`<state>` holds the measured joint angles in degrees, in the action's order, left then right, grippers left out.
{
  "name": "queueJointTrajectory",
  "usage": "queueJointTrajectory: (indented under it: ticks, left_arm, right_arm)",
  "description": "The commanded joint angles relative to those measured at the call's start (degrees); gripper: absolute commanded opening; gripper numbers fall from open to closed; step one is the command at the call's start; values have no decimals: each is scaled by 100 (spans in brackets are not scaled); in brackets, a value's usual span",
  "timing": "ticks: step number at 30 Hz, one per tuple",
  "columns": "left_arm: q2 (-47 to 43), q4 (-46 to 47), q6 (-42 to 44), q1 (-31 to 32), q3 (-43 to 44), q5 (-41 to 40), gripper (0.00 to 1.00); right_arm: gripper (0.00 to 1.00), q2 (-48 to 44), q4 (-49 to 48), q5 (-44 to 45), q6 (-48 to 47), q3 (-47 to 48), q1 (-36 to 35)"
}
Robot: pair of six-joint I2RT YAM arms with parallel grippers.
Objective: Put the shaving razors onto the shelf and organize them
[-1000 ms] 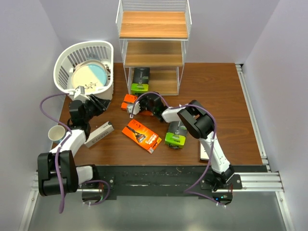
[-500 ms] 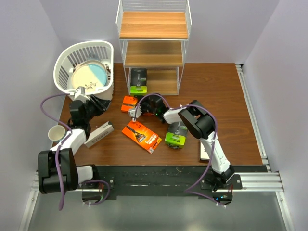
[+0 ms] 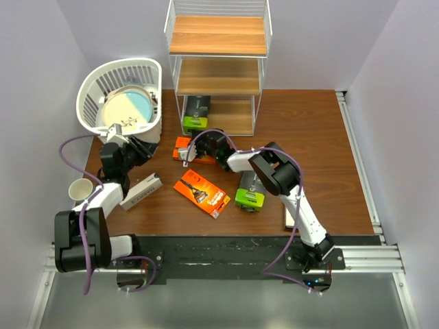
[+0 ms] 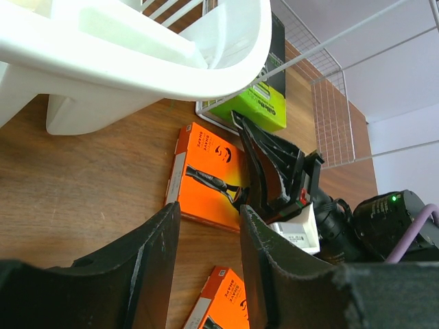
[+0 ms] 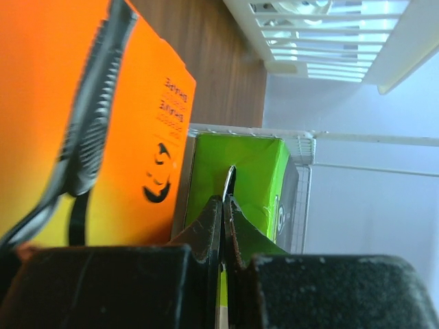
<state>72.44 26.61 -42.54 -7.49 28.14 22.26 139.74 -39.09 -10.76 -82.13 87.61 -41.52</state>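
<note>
On the shelf [image 3: 218, 65], a black-and-lime-green razor pack [image 3: 197, 112] lies almost wholly on the bottom board. My right gripper [image 3: 194, 134] is shut, and its tips press the pack's green end [image 5: 254, 178], where a thin flap stands up; the right gripper [image 5: 225, 199] lies over an orange box [image 3: 181, 147]. Another orange box [image 3: 201, 193], a second green pack [image 3: 250, 190] and a white box [image 3: 142, 190] lie on the table. A white box [image 3: 291, 218] shows behind the right arm. My left gripper [image 4: 209, 212] hangs open and empty by the basket, facing the orange box [image 4: 206, 164].
A white slatted basket [image 3: 92, 82] holding a plate stands at the back left, close above my left gripper [image 3: 147, 145]. A paper mug [image 3: 81, 190] sits at the table's left edge. The shelf's wire frame [image 4: 329, 103] rises just behind the pack.
My right gripper has moved toward the shelf, and the green pack has slid farther onto the bottom board. The left arm has not moved.
</note>
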Motion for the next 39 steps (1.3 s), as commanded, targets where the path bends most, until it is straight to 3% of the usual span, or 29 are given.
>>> queueJointTrajectory:
  ticks: [1,3,4,7,8,13,18,20,21,23,26,27,28,32,36,39]
  left_arm:
    - [42,354,-52,-42,-37,-47,45]
    - [50,380,-52,-42,-37,-20,45]
    - [42,389,-52,-42,-37,-3,45]
    - [24,415,-35,-42,-37,50,46]
    - [24,415,-17,-34,-37,85,47]
    - [-213,354,114,71,42,357,48]
    - [-538,187,685,861,-28,604,49]
    - [-696,81,974,1430,-107,700,50]
    - [-740,81,1011,1608,-229,735,50]
    - [-828,72,1134,2125,-353,797,50]
    - [-741,195,1266,2819,-520,902,50]
    - [-671,256,1292,3006,-538,929,51]
    - [-592,335,1301,3190,-529,981,51]
    - [66,441,1249,4287,-345,1000,52]
    - [726,1090,722,4870,-283,850,50]
    - [1516,1075,704,5187,136,972,48]
  right_arm:
    - [2,185,7,30,65,204,-67]
    - [18,150,-211,153,100,125,-58]
    - [41,124,-300,206,109,20,-50]
    - [60,-86,-608,391,188,-226,-49]
    - [62,-201,-669,417,241,-305,-49]
    - [68,-1305,-741,575,399,-1208,-32]
    - [70,-2573,-3,891,732,-2265,-41]
    - [70,-3256,382,1511,1512,-2608,-41]
    - [70,-3452,1124,1777,1916,-2609,-49]
    - [70,-3952,2033,2643,3330,-2390,20]
    - [70,-4340,3843,3106,5465,-2030,450]
    - [70,-4646,4596,3002,5932,-2003,608]
    - [70,-4814,4804,2923,6685,-2168,879]
    - [70,-5492,6067,2580,8122,-2564,1330]
    - [70,-5966,6423,1904,9195,-3134,1585]
    - [70,-6318,6361,1377,10056,-3591,1822]
